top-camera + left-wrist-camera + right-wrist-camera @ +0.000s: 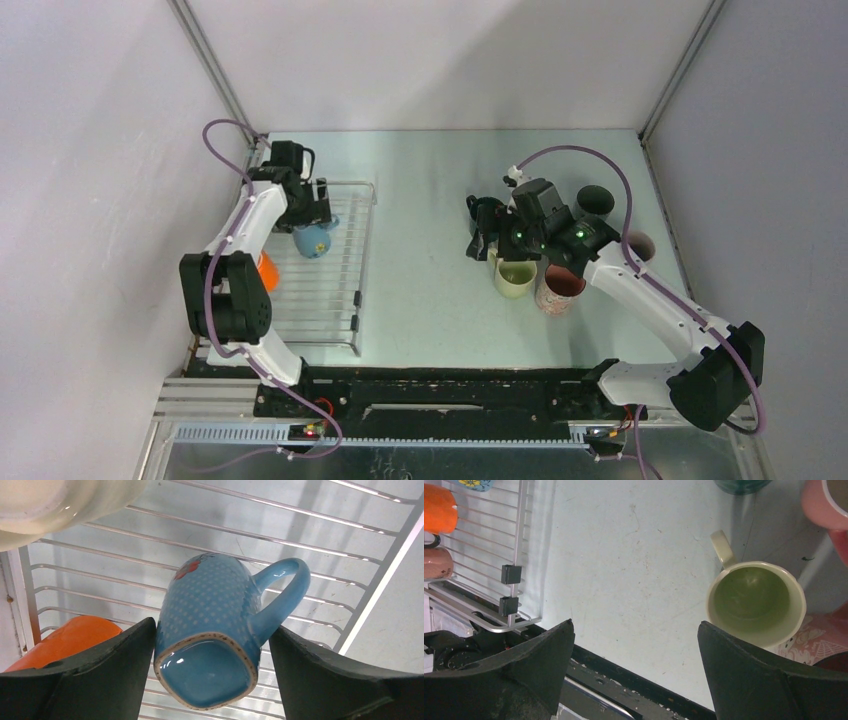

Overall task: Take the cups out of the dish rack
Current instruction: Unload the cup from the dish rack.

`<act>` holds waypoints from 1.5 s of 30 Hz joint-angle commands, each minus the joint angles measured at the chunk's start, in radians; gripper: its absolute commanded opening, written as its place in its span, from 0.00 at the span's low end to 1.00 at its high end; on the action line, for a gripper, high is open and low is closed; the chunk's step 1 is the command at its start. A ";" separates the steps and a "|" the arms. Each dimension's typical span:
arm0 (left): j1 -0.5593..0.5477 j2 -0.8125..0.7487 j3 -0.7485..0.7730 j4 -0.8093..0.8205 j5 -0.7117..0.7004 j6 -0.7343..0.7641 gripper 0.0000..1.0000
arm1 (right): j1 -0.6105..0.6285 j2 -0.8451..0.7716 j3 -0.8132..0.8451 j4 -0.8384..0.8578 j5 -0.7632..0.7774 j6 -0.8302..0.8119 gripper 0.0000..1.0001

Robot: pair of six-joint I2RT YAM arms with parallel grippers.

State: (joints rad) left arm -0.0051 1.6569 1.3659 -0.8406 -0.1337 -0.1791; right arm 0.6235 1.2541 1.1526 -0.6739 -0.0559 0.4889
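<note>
A light blue cup [210, 610] with a white dot pattern stands upside down on the wire dish rack [310, 545], base toward the left wrist camera. My left gripper [212, 625] is open and straddles it: the left finger is against the cup's side, the right finger stands just off the handle. From above, the blue cup [312, 241] sits under the left gripper [315, 215] on the dish rack [345, 300]. An orange cup [266, 270] lies beside it. My right gripper [634, 622] hangs open and empty over the table, next to a pale green cup [754, 602].
A cream cup [50, 505] and the orange cup [75, 637] crowd the blue one on the rack. On the table stand the pale green cup [515, 277], a pink patterned cup [560, 288], a dark cup [595, 200] and another [638, 245]. A brownish-pink cup [436, 562] lies in the rack.
</note>
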 commanded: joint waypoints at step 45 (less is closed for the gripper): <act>-0.100 -0.184 0.091 -0.102 0.194 -0.113 0.00 | 0.047 0.125 0.044 0.334 -0.157 0.086 1.00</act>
State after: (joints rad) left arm -0.0940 1.5517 1.3697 -0.9539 -0.0158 -0.2470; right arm 0.6571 1.3605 1.1534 -0.4736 -0.1406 0.5388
